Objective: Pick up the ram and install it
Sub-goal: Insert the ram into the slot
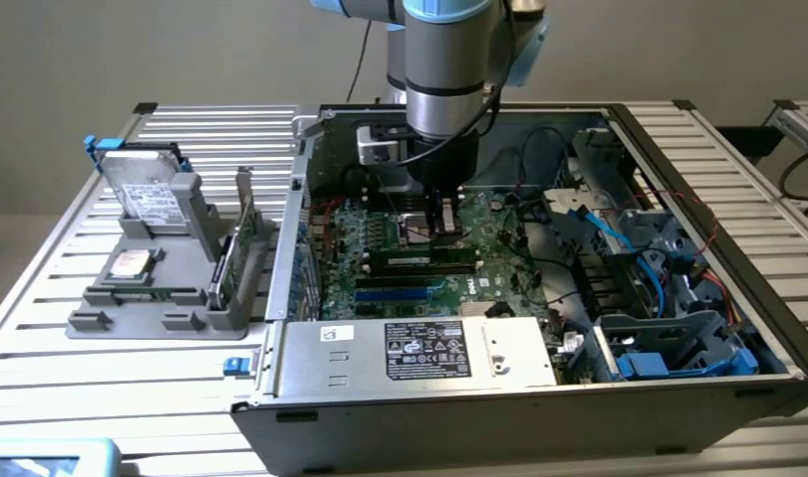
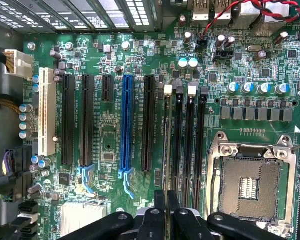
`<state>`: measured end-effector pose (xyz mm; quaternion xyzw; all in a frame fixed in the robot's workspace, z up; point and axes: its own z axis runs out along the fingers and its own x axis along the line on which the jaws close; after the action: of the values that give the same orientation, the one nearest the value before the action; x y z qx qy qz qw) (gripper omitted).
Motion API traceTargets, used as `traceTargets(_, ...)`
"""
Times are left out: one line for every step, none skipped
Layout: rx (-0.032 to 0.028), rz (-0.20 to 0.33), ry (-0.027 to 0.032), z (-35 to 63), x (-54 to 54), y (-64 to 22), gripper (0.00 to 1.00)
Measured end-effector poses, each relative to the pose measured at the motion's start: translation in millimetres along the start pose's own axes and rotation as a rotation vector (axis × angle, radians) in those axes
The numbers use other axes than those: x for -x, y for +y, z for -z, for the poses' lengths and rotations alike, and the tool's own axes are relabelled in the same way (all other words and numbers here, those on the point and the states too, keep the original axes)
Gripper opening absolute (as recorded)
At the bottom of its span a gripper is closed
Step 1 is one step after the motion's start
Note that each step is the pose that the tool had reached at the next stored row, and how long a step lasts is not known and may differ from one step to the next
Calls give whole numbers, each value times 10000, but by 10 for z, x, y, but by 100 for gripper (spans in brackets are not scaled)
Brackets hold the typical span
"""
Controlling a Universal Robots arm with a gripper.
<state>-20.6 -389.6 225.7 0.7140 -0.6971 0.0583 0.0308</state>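
Pincer (image 2: 166, 198) grips ram (image 2: 167, 155) edge-on between its tips, by memory slots (image 2: 188, 150).

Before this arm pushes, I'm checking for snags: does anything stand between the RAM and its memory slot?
Nothing visible does. The gripper holds the RAM lined up with a memory slot; how far in it sits, I cannot tell.

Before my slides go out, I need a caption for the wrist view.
Tool over a green motherboard, beside the empty CPU socket.

Plain grey wall (image 1: 152, 50), pale slatted metal table (image 1: 59, 368), muted light
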Motion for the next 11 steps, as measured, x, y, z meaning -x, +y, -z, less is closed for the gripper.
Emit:
traceTargets(0,6,0,-1,0,1,14)
traceTargets(-1,12,0,-1,0,1,14)
traceTargets(-2,19,0,-1,0,2,14)
traceTargets(-4,28,-1,-2,0,2,14)
traceTargets(-6,37,-4,-2,0,2,14)
traceTargets(-8,47,-4,-2,1,2,14)
traceTargets(-9,54,-5,-3,0,3,14)
traceTargets(-11,61,-6,-3,0,3,14)
traceTargets(-12,67,-6,-5,1,3,14)
traceTargets(-12,72,-6,-6,1,3,14)
traceTargets(-13,77,-6,-7,1,3,14)
